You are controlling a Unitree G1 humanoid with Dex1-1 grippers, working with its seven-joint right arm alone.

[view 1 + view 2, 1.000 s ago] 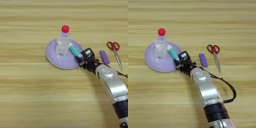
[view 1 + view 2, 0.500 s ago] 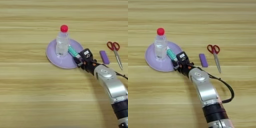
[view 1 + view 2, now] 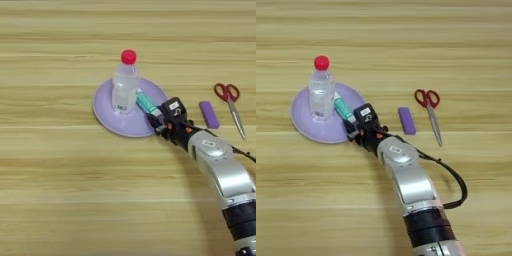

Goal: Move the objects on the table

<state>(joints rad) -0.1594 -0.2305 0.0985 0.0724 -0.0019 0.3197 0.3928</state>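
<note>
Left eye view: hand (image 3: 156, 120) still pinching tube (image 3: 145, 103) on plate (image 3: 107, 116), barely shifted since before.

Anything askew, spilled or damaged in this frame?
Nothing stands out. The bottle stands upright on the purple plate, the tube lies on the plate by the tool, and block and scissors lie flat.

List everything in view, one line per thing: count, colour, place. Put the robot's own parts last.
Table: one, light yellowish wood, fills the view.
Plate: one, lilac, table centre.
Bottle: one, clear with red cap, upright on the plate.
Tube: one, white and green, lying on the plate's right side at the gripper's tip.
Block: one, purple, right of the plate.
Scissors: one pair, red handles, right of the block.
Right gripper: one, black, at the plate's right rim; silver forearm behind.
</note>
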